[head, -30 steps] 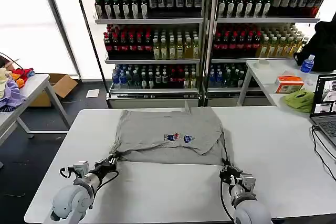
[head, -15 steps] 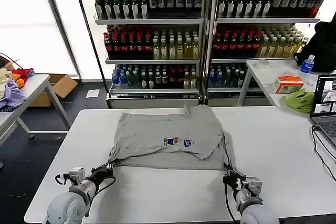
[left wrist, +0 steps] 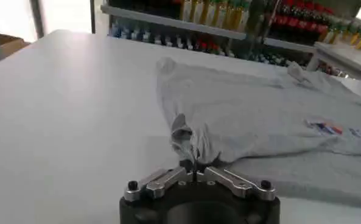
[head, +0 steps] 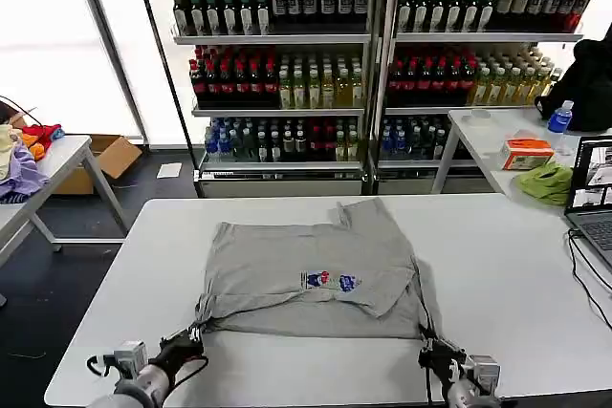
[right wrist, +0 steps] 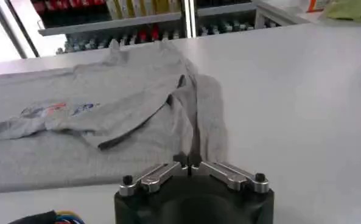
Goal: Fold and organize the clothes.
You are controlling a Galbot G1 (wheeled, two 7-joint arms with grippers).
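the grey shirt [head: 311, 269] lies flat, long axis running between the claws, collar pointing away; left gripper [head: 194, 335] and right gripper [head: 427, 338] each clenched on a near corner.

Right claw [right wrist: 189, 163] apparently pinching shirt [right wrist: 107, 115] hem.

Both arms reach low over the near edge of the white table [head: 287, 360]. The left gripper [head: 190, 337] sits at the table's near left, fingers pinched together. The right gripper [head: 427, 355] sits at its near right, fingers likewise closed.
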